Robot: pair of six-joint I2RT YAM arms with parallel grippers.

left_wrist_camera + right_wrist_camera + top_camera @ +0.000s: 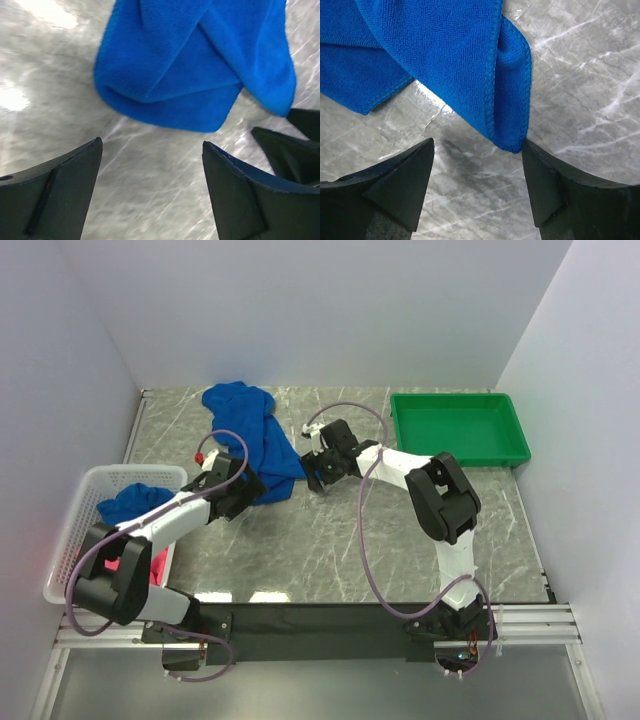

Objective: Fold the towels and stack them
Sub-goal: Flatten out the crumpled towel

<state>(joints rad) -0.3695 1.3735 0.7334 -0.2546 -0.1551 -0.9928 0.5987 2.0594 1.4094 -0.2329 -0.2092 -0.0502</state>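
Note:
A crumpled blue towel (255,435) lies on the marble table at the back centre. My left gripper (250,492) is open just short of its near left corner, seen in the left wrist view (180,75) as a folded lump ahead of the fingers. My right gripper (308,472) is open at the towel's near right corner; in the right wrist view the stitched corner (512,135) hangs between the jaws, close to the right finger (555,190). Another blue towel (130,502) and a pink one (135,565) lie in the white basket (75,530).
A green tray (460,428) sits at the back right. The white basket stands at the table's left edge. White walls close in the table on three sides. The right gripper's finger shows at the right edge of the left wrist view (295,145).

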